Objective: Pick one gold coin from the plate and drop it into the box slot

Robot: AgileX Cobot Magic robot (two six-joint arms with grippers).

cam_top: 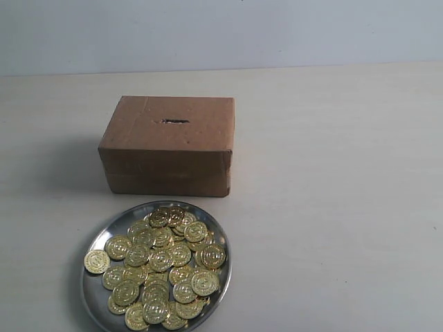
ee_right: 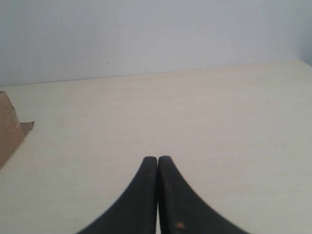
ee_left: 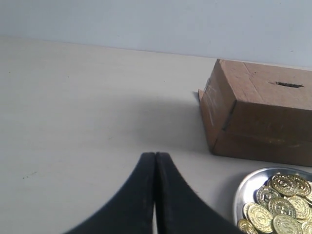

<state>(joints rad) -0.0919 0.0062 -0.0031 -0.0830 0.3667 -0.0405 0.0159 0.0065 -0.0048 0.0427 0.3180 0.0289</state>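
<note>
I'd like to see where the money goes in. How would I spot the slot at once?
Find the brown cardboard box standing on the table behind the silver plate of gold coins. On its top face, near the middle, lies the slot: a short dark slit, the only dark mark on that plain brown top.

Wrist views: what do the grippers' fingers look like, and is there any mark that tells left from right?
The left gripper and right gripper each show two matte black fingers, broad at the base, curving to narrow tips. The right one has a small orange speck near its base; the left is plain. No cables or labels show.
</note>
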